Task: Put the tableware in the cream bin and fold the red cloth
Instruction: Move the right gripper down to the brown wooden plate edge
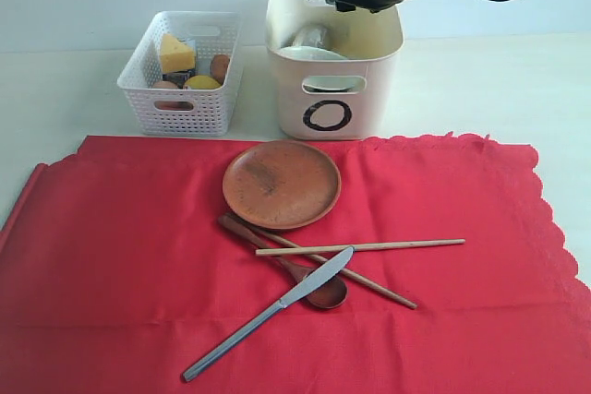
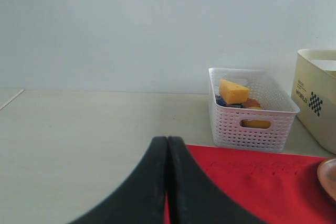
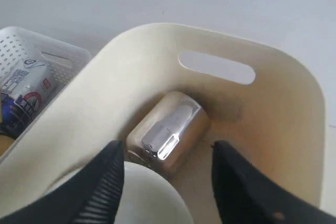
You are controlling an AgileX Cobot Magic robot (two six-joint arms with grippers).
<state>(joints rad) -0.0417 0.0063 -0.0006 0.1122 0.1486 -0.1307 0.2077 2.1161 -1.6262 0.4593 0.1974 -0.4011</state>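
The cream bin (image 1: 365,80) stands behind the spread red cloth (image 1: 120,265). In the right wrist view my right gripper (image 3: 167,153) hangs open over the bin (image 3: 283,108), holding nothing. Below it the steel cup (image 3: 168,132) lies on its side beside the pale bowl (image 3: 149,198). On the cloth lie the brown plate (image 1: 282,184), wooden spoon (image 1: 268,244), chopsticks (image 1: 360,247) and knife (image 1: 277,309). My left gripper (image 2: 167,142) is shut and empty, raised above the table.
A white lattice basket (image 1: 182,103) with cheese (image 1: 175,53) and other food stands left of the cream bin. The cloth's scalloped edge (image 1: 545,200) runs along the right. Pale tabletop (image 2: 79,129) lies beyond the cloth.
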